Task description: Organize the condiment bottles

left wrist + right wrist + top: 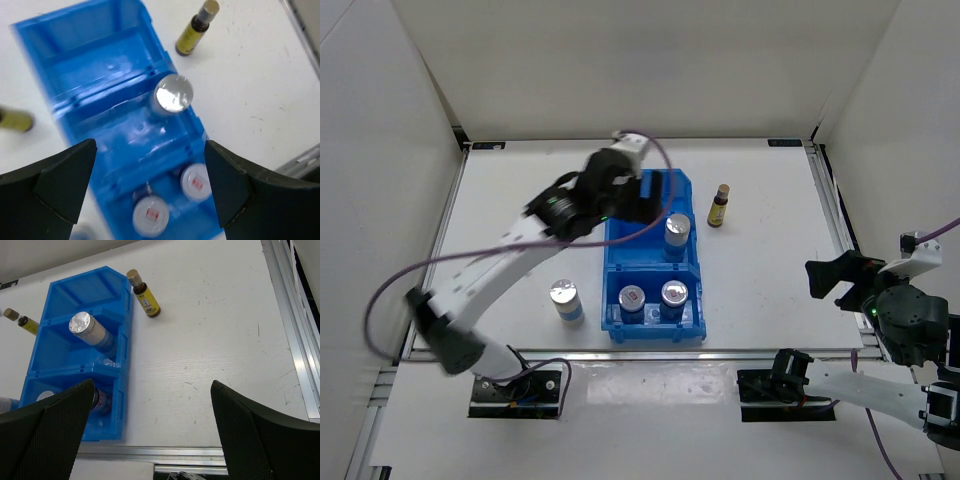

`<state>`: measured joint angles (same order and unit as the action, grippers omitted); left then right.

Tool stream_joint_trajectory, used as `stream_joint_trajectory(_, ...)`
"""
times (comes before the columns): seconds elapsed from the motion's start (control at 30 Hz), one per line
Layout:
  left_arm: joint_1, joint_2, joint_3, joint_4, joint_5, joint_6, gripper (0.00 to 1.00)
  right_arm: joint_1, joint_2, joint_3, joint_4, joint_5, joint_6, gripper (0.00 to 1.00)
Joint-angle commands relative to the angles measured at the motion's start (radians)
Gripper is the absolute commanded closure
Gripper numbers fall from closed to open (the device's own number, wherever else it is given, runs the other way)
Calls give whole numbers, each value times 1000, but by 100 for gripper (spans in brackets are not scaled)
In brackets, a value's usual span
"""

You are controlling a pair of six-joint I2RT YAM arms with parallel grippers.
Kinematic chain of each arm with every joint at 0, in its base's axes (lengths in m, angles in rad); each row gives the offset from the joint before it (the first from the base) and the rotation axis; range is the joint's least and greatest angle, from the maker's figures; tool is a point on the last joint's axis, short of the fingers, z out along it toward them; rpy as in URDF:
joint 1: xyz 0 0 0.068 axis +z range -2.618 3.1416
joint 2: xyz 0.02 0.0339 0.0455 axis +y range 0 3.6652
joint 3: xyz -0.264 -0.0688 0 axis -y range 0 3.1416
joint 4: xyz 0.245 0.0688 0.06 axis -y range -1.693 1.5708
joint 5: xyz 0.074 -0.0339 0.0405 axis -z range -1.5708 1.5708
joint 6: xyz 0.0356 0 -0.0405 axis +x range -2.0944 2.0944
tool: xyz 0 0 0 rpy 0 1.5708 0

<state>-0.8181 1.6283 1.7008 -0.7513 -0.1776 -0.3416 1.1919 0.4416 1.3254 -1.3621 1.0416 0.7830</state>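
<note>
Well to the right of the blue bin point(655, 331), level with its near end: right gripper point(152, 385), fingers spread wide, nothing between them. Just left of the bin's near compartment, out on the table: loose jar point(564, 300) with a silver lid. Stands upright, lid up, long axis vertical. Inside the near compartment, side by side: left jar point(632, 298) and right jar point(674, 293), both upright, lids facing the ceiling. One compartment farther in, against the bin's right wall: middle jar point(677, 230), alone, upright as well. Beyond that, the bin's far compartment, bare as far as can be seen, though partly hidden by the arm from above. Over that far half of the bin: left gripper point(151, 145), fingers wide apart, pinching nothing. Just right of the bin's far end, on the table: brown bottle point(719, 207), gold cap up, apparently standing, long axis vertical. Left of the bin, about level with its middle: second brown bottle point(22, 321), small and blurred, probably standing too, cannot say for sure.

Looks about half done: three of six bottles in the bin, three outside. Leaves the loose jar and both brown bottles to bring in, likely the jar beside the middle one and the brown pair into the far compartment.
</note>
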Motion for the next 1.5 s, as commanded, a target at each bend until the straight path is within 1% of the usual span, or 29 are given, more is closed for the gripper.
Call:
stream_joint_trajectory(0.0,26,-354,-172,-34,-144,-5,0,0,28,1,-190,28,9,0)
stream_joint_trajectory(0.03,42,-411,-238,-34,-145,-25,0,0,28,1,-190,28,9,0)
stream_joint_trajectory(0.07,56,-467,-365,-43,-145,-46,0,0,28,-8,-190,28,9,0)
stream_joint_trajectory(0.1,77,-567,-421,-63,-167,-94,0,0,28,-8,-190,28,-1,0)
stream_joint_trajectory(0.17,86,-651,-548,-103,-180,-154,0,0,28,-8,-190,28,-1,0)
stream_joint_trajectory(0.2,103,-683,-578,-124,-180,-201,0,0,28,-8,-190,28,-1,0)
stream_joint_trajectory(0.23,120,-727,-601,-170,-180,-223,0,0,28,-8,-190,28,-1,0)
stream_joint_trajectory(0.27,120,-740,-634,-192,-162,-243,0,0,28,-8,-190,28,-1,0)
stream_joint_trajectory(0.37,143,-749,-688,-241,-97,-303,0,0,51,-8,-181,28,-1,0)
stream_joint_trajectory(0.5,143,-749,-724,-288,-114,-349,0,0,75,-8,-181,28,-1,0)
stream_joint_trajectory(0.63,143,-739,-768,-289,-114,-399,0,0,94,-8,-181,28,-1,0)
stream_joint_trajectory(0.73,143,-725,-809,-280,-86,-424,0,0,94,-8,-181,28,-1,0)
stream_joint_trajectory(0.8,143,-702,-810,-269,-57,-424,0,0,94,-8,-181,28,-1,0)
stream_joint_trajectory(0.9,143,-674,-819,-269,-57,-424,0,0,103,-8,-181,28,-1,0)
stream_joint_trajectory(0.97,143,-674,-819,-269,-57,-424,3,0,103,-8,-181,28,-1,0)
stream_joint_trajectory(1.0,143,-674,-810,-269,-57,-415,8,0,103,-8,-181,28,-1,0)
stream_joint_trajectory(1.07,143,-674,-785,-269,-57,-389,14,0,112,-8,-181,28,-1,0)
stream_joint_trajectory(1.1,143,-686,-767,-269,-57,-372,22,0,112,-8,-181,28,-1,0)
stream_joint_trajectory(1.13,143,-686,-744,-269,-57,-355,36,0,112,-8,-181,28,-1,0)
stream_joint_trajectory(1.2,143,-686,-652,-281,-82,-308,44,0,112,-8,-181,28,-1,0)
stream_joint_trajectory(1.23,143,-686,-615,-296,-106,-295,51,0,112,-8,-181,28,-1,0)
stream_joint_trajectory(1.27,143,-686,-534,-315,-118,-278,54,0,112,-8,-181,28,-1,0)
stream_joint_trajectory(1.33,143,-641,-443,-338,-155,-223,61,0,112,-8,-181,28,-1,0)
stream_joint_trajectory(1.37,143,-624,-350,-348,-169,-206,70,0,112,-8,-181,28,-10,0)
stream_joint_trajectory(1.4,143,-607,-302,-358,-180,-171,76,0,112,-8,-181,28,-10,0)
stream_joint_trajectory(1.43,143,-573,-256,-367,-189,-157,87,0,112,-8,-181,28,-10,0)
stream_joint_trajectory(1.47,143,-555,-172,-367,-189,-145,89,0,112,-8,-181,28,-10,0)
